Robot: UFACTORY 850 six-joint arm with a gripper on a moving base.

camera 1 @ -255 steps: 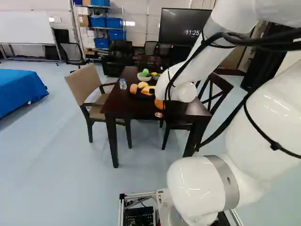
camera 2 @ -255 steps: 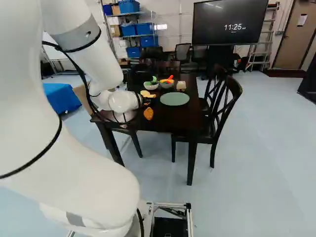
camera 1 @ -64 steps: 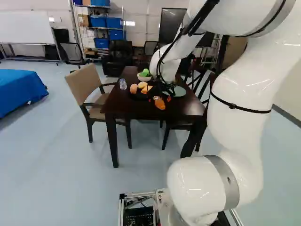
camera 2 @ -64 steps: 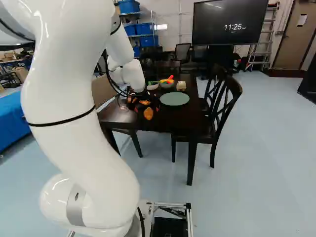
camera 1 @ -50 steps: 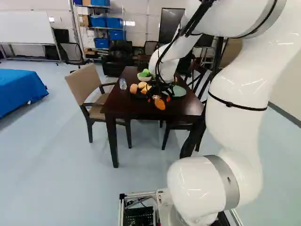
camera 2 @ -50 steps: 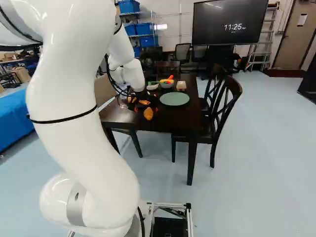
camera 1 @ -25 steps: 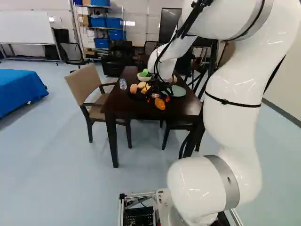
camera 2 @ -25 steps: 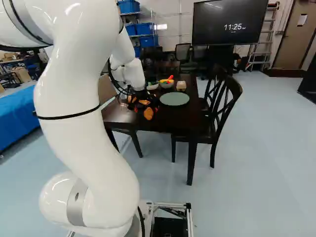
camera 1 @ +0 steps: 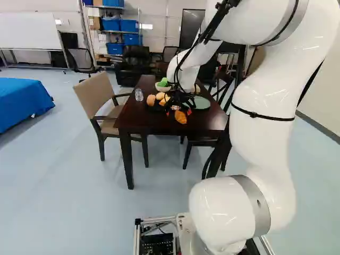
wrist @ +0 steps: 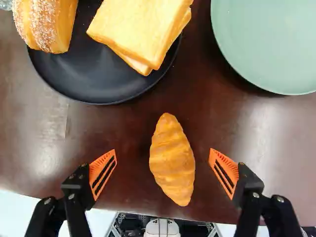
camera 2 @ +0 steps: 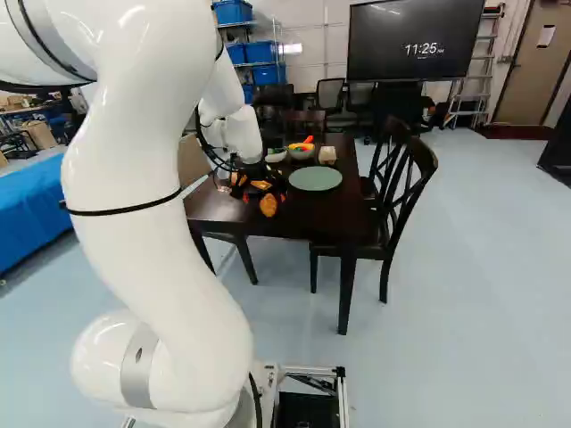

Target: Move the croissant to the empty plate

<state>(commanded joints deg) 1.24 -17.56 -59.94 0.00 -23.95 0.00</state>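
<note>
Although the golden-brown, ridged croissant (wrist: 172, 159) lies bare on the dark, glossy wooden tabletop (wrist: 222, 118), well within the spread of our black two-fingered end effector (wrist: 163, 162), we have no hold on it: the orange, slotted pads (wrist: 102, 174) stand wide apart, with a gap on either side of the pastry. That gap looks uneven, so if we close from here, one pad may arrive first and shove or roll the croissant before the other meets it. We cannot tell how low the pads sit; too high, and they would pinch only the rounded upper surface and let it slip out. One tapered end lies close to the tabletop's near edge, so a bad nudge that way could send it over. Beyond its other end are the round black plate (wrist: 94, 79), carrying the square yellow bread slices (wrist: 143, 29), and the empty, round, pale green plate (wrist: 271, 44), our goal. Carried too low, the croissant could catch that green rim; released early, it might land half off.
</note>
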